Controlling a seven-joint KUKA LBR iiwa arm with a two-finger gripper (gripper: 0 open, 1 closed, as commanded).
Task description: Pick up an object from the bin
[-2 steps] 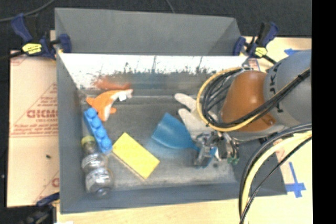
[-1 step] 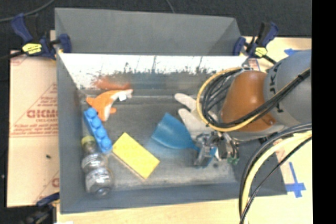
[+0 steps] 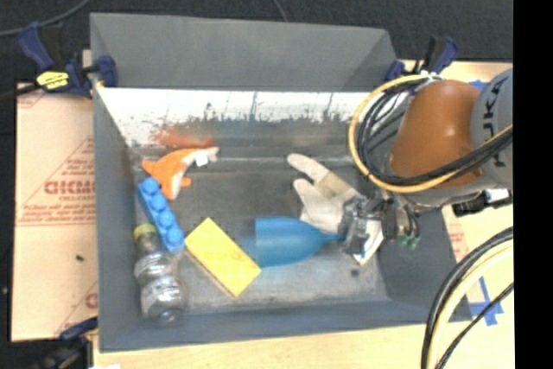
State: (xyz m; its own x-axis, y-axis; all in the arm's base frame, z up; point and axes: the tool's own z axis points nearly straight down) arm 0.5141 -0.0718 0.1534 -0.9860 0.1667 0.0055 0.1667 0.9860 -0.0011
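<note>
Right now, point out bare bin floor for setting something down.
Bare: bin floor between orange toy, white glove and yellow block; front strip below blue cup. Crowded: left wall, with blue brick and clear bottle; gripper by the cup.

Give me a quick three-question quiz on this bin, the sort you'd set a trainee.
1. True or false: the yellow block lies against the far wall of the bin.
2. Which thing lies nearest the gripper? A) the clear plastic bottle B) the blue cup lying on its side C) the orange toy
3. Fill in: the long blue studded brick lies along the bin's ___ side in the camera view.

Key: 1 false, it lies near the front; 2 B; 3 left.
</note>
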